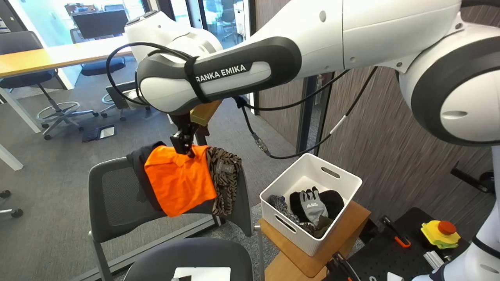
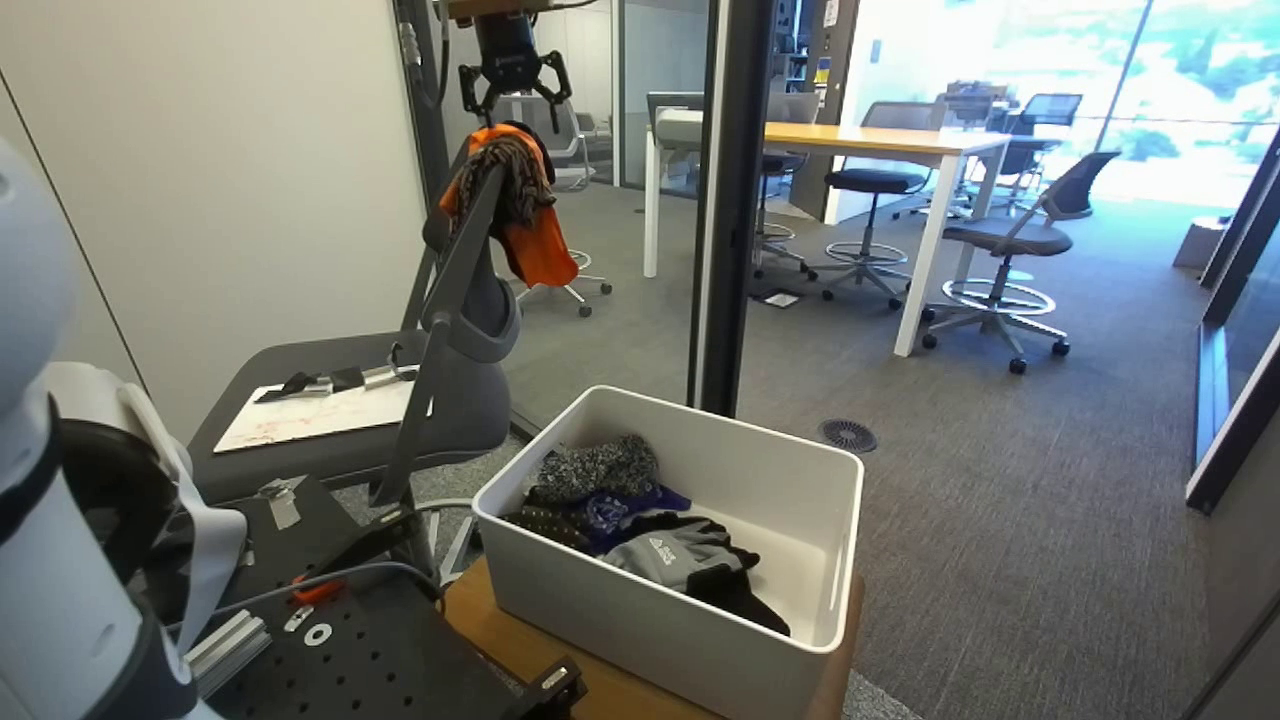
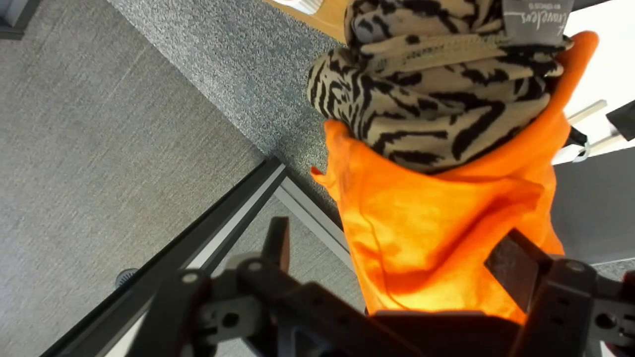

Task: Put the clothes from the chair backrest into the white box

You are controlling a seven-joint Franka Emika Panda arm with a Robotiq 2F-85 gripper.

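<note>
Gripper [image 2: 522,115] just above the top edge of the mesh chair backrest [image 1: 119,191], fingers [image 3: 278,243] spread well apart. In the wrist view one finger overlaps the orange garment [image 1: 181,183]; the other shows against floor past the cloth's side edge. Contact: cannot tell. Orange garment draped over the backrest, overlapping a dark garment [image 1: 140,164]; tiger-striped garment [image 1: 225,183] beside it, bin side. White bin [image 2: 650,635] upright on a wooden stand [image 1: 345,222], apart from the backrest, a strip of floor showing between. Grey-and-black glove [image 2: 670,555] and speckled cloth [image 2: 600,470] inside; white bottom visible beside them, room there. Black cable [image 1: 283,157] sags close to the bin's rear rim in an exterior view; depth unclear. Dark post [image 2: 733,200] stands behind the bin.
</note>
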